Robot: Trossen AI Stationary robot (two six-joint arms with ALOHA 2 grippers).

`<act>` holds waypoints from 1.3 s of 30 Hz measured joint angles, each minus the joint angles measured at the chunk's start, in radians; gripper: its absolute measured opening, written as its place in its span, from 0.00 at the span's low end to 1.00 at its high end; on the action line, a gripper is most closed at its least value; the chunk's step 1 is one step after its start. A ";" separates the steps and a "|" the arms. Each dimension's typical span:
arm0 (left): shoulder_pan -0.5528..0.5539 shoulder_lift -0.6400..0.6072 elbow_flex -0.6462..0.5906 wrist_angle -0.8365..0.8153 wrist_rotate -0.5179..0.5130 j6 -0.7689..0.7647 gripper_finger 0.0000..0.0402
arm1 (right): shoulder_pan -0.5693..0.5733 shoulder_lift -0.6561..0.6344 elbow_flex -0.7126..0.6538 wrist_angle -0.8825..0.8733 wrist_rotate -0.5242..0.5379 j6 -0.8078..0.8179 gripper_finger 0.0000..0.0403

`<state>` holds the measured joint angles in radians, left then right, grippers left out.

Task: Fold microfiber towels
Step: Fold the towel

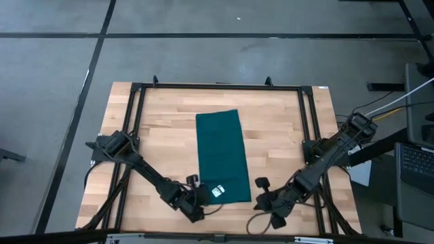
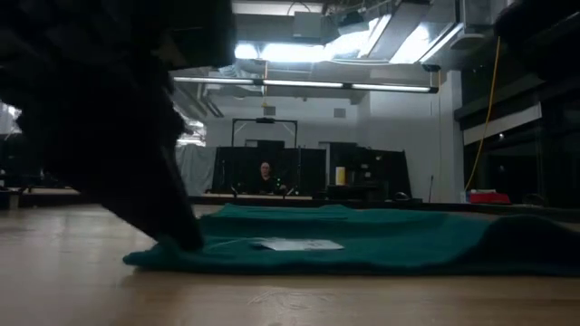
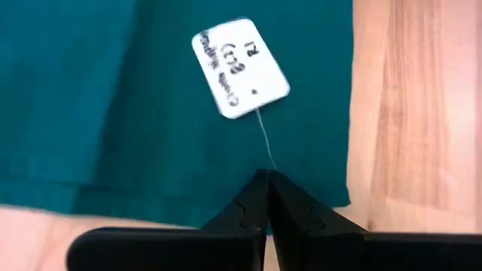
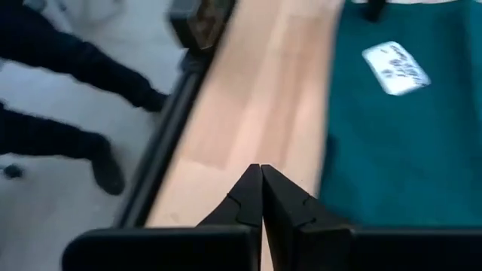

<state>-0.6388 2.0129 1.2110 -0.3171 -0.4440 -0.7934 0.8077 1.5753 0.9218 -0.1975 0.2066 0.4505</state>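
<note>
The dark teal-green towel [image 1: 221,156] lies flat on the wooden table as a long strip running from near to far. Its white tag [image 1: 218,190] lies on top near the near end and also shows in the left wrist view [image 3: 239,68]. My left gripper [image 1: 202,196] is shut, low at the towel's left long edge close to its near left corner [image 3: 343,197]. My right gripper [image 1: 262,198] is shut and empty, over bare wood just right of the towel's near end [image 4: 399,143]. My left gripper comes slanting down from the table's left, and its shut fingertips [image 3: 265,181] meet the towel's left edge [image 2: 168,252] near the near corner. I cannot tell whether any cloth is pinched between them. The towel lies flat on the table.
A black metal frame [image 1: 217,86] runs around the tabletop. Bare wood shows on both sides of the towel [image 1: 163,135] and beyond its far end. A person sits far back in the room [image 2: 265,177]. A person's legs stand beside the table in the right wrist view [image 4: 68,68].
</note>
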 joint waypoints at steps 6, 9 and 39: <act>-0.044 -0.017 -0.009 -0.030 -0.034 -0.081 0.01 | -0.017 0.000 0.000 -0.024 0.038 0.013 0.05; -0.064 -0.020 0.019 -0.077 -0.036 -0.120 0.01 | -0.032 0.006 0.000 -0.046 0.055 0.006 0.04; -0.084 -0.016 0.050 -0.045 -0.001 0.355 0.21 | -0.091 0.260 -0.001 0.115 -0.090 -0.110 0.41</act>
<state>-0.7223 1.9965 1.2612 -0.3622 -0.4450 -0.4388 0.7166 1.8356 0.9211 -0.0823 0.1167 0.3405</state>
